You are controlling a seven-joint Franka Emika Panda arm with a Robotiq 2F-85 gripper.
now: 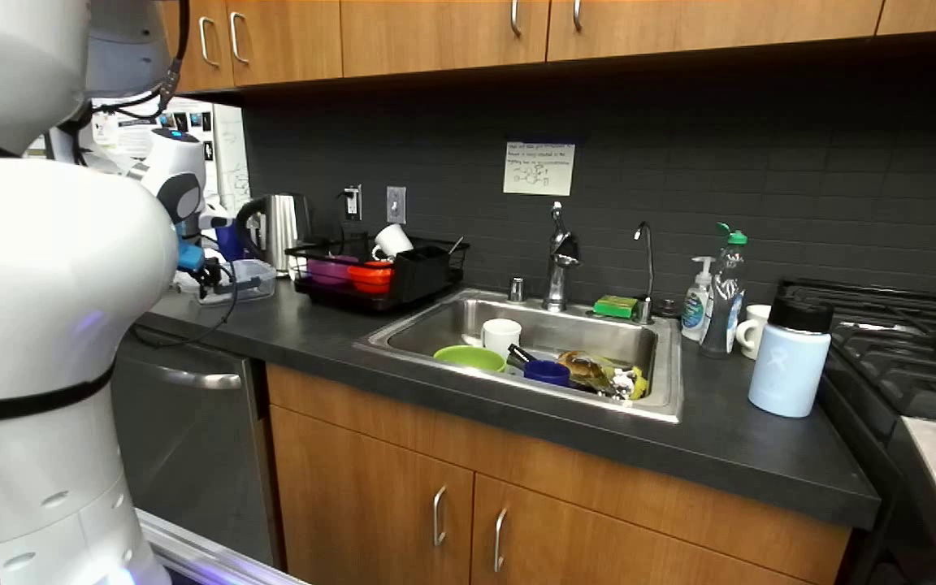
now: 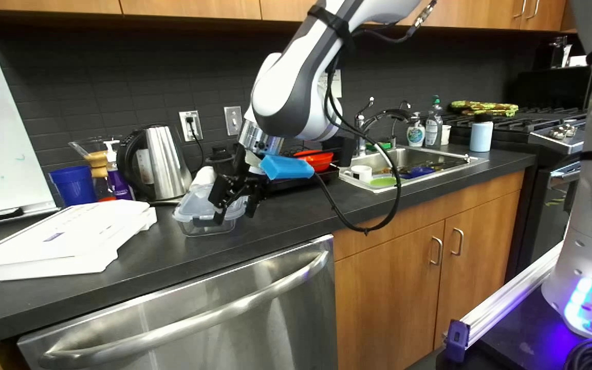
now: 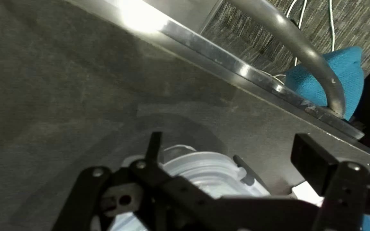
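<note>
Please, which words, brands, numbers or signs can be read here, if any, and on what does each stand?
No text is clear enough to quote.
Paper note: handwriting, too small.
Pump bottle and green-capped bottle: labels, too small.
Light-blue bottle: white logo, no legible word.
White box: dark mark, unreadable.
Poster: too small.
Whiteboard: drawn lines, no readable word.
Clear container: no lettering visible.

This is a kitchen: a steel sink point(image 1: 669, 366) with a faucet point(image 1: 557, 264) is set into a dark counter point(image 2: 285, 221), wooden cabinets point(image 1: 444, 41) run above and below, and a dishwasher point(image 2: 224, 339), a gas stove point(image 1: 907, 349), a steel kettle point(image 2: 165, 162), a loaded dish rack point(image 1: 411, 280) and bottles of soap point(image 1: 726, 296) stand along the same wall. A whiteboard point(image 2: 3, 133) with marker drawings at the counter's end, a handwritten note point(image 1: 539, 168) above the sink and the carpet point(image 3: 352, 25) in the wrist view suggest a workplace rather than a home.
</note>
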